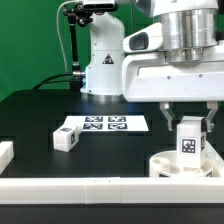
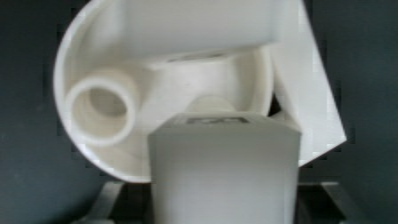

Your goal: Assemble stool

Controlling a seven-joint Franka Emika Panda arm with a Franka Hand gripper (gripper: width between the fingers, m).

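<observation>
The stool's round white seat disc (image 1: 168,164) lies at the exterior view's lower right, just behind the front border bar. A white tagged leg (image 1: 187,141) stands upright over it, its lower end at the disc. My gripper (image 1: 188,124) is shut on this leg, with one finger on each side. In the wrist view the held leg (image 2: 217,165) fills the foreground between my gripper's (image 2: 221,203) jaws. Beyond it is the seat disc (image 2: 134,55) with a round socket hole (image 2: 102,106). A second leg (image 1: 66,138) lies loose on the table at the exterior view's left.
The marker board (image 1: 103,125) lies flat mid-table. A long white border bar (image 1: 90,190) runs along the front edge, with a short piece (image 1: 5,153) at the exterior view's left. The robot base (image 1: 100,60) stands at the back.
</observation>
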